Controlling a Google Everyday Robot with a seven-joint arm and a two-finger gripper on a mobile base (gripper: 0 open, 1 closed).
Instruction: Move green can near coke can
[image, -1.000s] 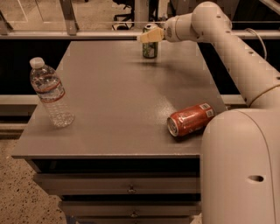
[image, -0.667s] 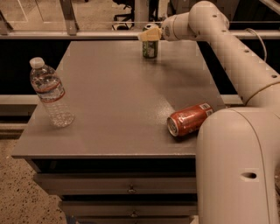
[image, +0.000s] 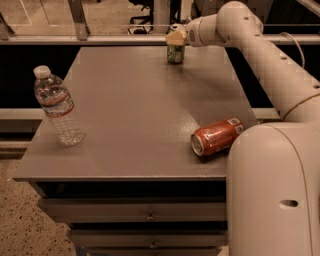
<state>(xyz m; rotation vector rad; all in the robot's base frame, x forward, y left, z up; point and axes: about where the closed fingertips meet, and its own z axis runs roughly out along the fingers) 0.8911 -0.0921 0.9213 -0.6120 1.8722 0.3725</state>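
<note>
Grey table (image: 130, 100) carries the green can (image: 175, 54) upright at its far edge, my gripper (image: 176, 38) right at the can's top, whether clamping it I cannot tell.

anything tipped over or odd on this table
The coke can lies on its side near the front right of the table; the green can and water bottle stand upright. The gripper is at the green can's top.
</note>
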